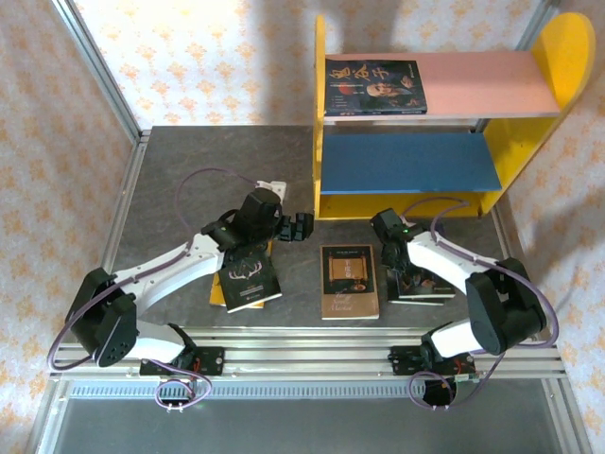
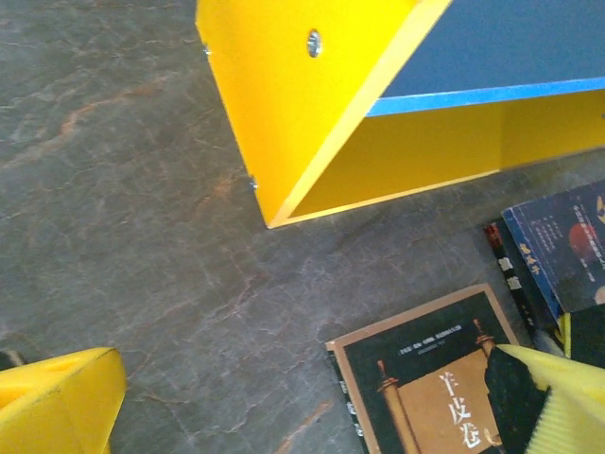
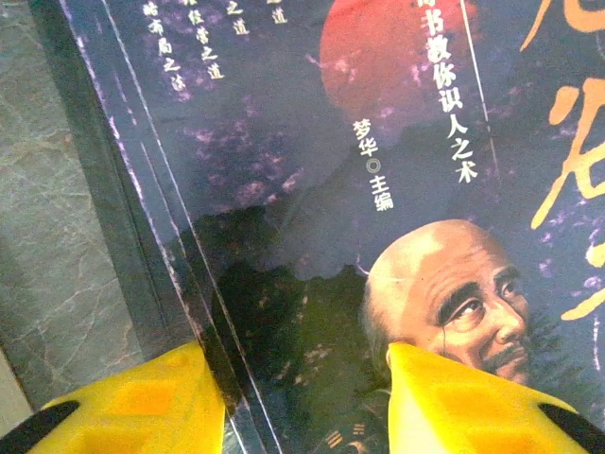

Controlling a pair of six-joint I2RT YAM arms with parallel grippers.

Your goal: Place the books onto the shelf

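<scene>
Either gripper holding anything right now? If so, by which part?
Left gripper: open, nothing held. Right gripper: fingers straddle the dark portrait book at one long edge; whether they grip it cannot be told.

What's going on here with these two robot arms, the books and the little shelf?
The arms are shelving paperbacks. The right gripper sits over the dark portrait-cover paperback on the right-hand pile, fingers straddling its edge; whether it grips is unclear. The left gripper hangs open beside the yellow-sided shelf. One dark book lies on its pink board; the brown framed-picture book and dark wolf-face book lie on the grey table.
</scene>
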